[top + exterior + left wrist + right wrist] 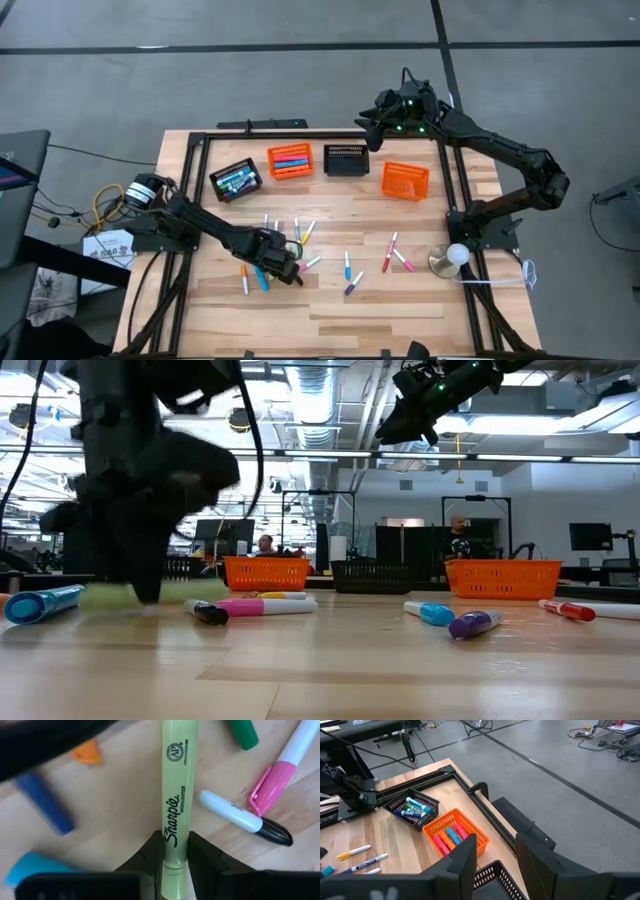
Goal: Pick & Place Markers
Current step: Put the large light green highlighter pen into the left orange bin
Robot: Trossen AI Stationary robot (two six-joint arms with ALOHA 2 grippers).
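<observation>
My left gripper (pixel 278 255) points down at the table's middle left and is shut on a yellow-green highlighter (pixel 176 795), one of the markers. It also shows in the low view as a dark mass (pixel 140 585) with the highlighter (pixel 105 596) blurred beneath it. Several other markers lie loose on the wood around it, such as a pink one (pixel 275 780), a white one with a black cap (pixel 240 817) and a blue one (pixel 262 278). My right gripper (pixel 495 855) hangs open high above the far baskets (pixel 372 125), with nothing between its fingers. My left gripper pinches the highlighter's barrel (pixel 176 851) between its two fingers (pixel 150 860), beside the printed name. The fingers come from above and lie across the barrel. The highlighter stays about level, low over the wood; whether it is clear of the table I cannot tell.
Along the far edge stand a black basket with markers (pixel 235 180), an orange basket with markers (pixel 290 160), a black basket (pixel 346 158) and an orange basket (pixel 405 180). More markers lie at the table's middle (pixel 348 265) and right (pixel 390 252). A white ball on a stand (pixel 452 258) is at the right.
</observation>
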